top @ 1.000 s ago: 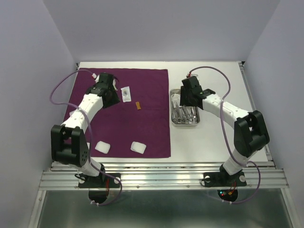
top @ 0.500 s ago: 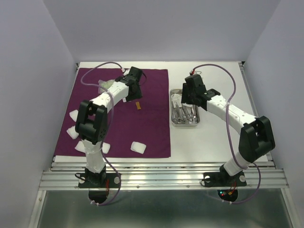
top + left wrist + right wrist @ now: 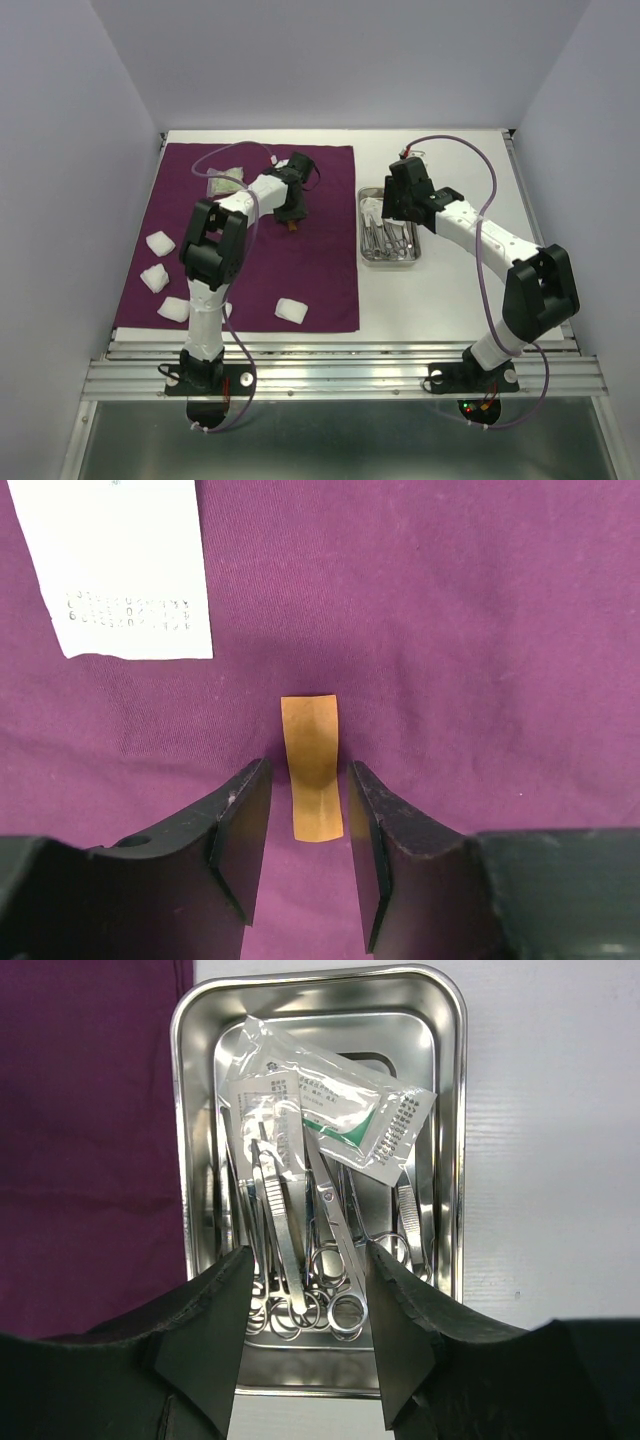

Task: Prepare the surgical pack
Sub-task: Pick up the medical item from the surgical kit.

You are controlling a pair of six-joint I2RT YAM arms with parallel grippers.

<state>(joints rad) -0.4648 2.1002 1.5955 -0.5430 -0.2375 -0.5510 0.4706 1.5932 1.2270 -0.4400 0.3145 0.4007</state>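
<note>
Counting at least four white gauze pads (image 3: 160,243) on one purple drape (image 3: 320,280), left of the left claw (image 3: 308,765), half-open astride one orange strip (image 3: 310,740), gripping nothing; white table (image 3: 460,300), pale walls (image 3: 330,60); beneath the half-open, empty right claw (image 3: 310,1252), one steel tray (image 3: 458,1160) holding two packets (image 3: 340,1110) and several instruments (image 3: 290,1260).

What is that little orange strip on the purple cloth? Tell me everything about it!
The orange strip is a small flat rectangle, tan-orange, longer than wide, softly creased across its middle, maybe paper or tape. It lies flat on the purple cloth. The left gripper is open, a finger on each side of its near end, not clearly touching. A white printed packet lies apart beyond it.
</note>
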